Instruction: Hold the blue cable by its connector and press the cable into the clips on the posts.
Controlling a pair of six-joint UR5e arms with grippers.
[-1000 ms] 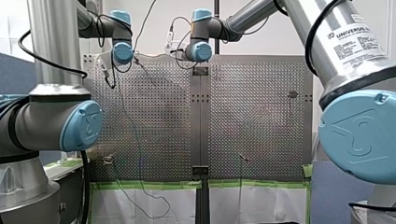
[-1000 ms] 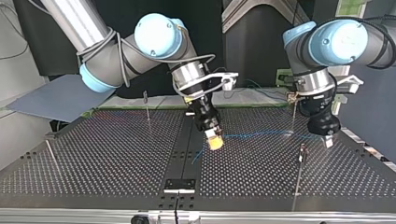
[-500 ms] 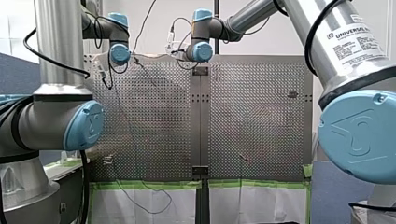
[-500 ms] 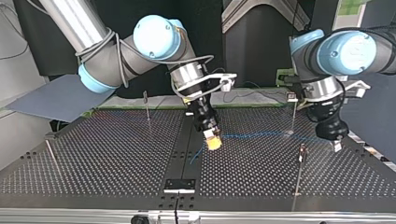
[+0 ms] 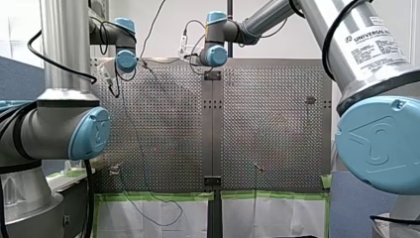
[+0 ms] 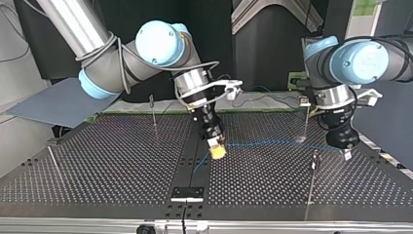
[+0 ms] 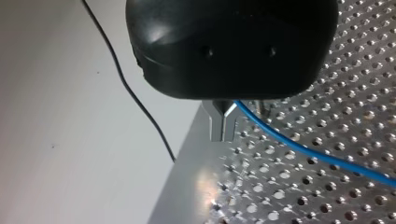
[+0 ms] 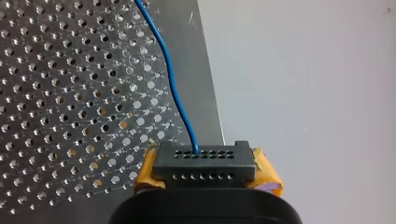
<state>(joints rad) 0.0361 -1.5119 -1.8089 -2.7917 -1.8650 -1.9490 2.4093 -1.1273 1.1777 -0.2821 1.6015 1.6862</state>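
Two arms: my right arm (image 6: 146, 48) is coming in at the top view's left and my left arm (image 6: 360, 58) at its right. Both are smooth grey metal tubes with rounded pale-blue joint caps.
One table (image 6: 97, 165): a flat sheet of dull metal, pierced all over with even rows of small round holes. A plainer strip is running down its middle.
Right gripper (image 6: 217, 152): it is tilting down over that middle strip. Its yellow pads (image 8: 268, 175) are clamping the connector from both sides.
Left gripper (image 6: 345, 152): black and rounded, it is hanging low near the table's edge at the top view's right. Its metal fingers (image 7: 215, 126) are standing narrow, almost together, and the cable seems to be passing through the notch at their root.
One blue cable (image 6: 268, 144): thin, smooth and round. It is stretching nearly straight from the right gripper to the left gripper, low over the holes. Its long axis is running side to side in the top view.
Four posts (image 6: 154, 114): thin metal rods standing well apart on the table, counted in the top view. Their clips are showing too small to describe.
One connector (image 8: 204, 163): a matt black rectangular block with two rows of small holes. Its long axis is lying across, from pad to pad. Its holed face is pointing away from the gripper, with the cable leaving the far row.
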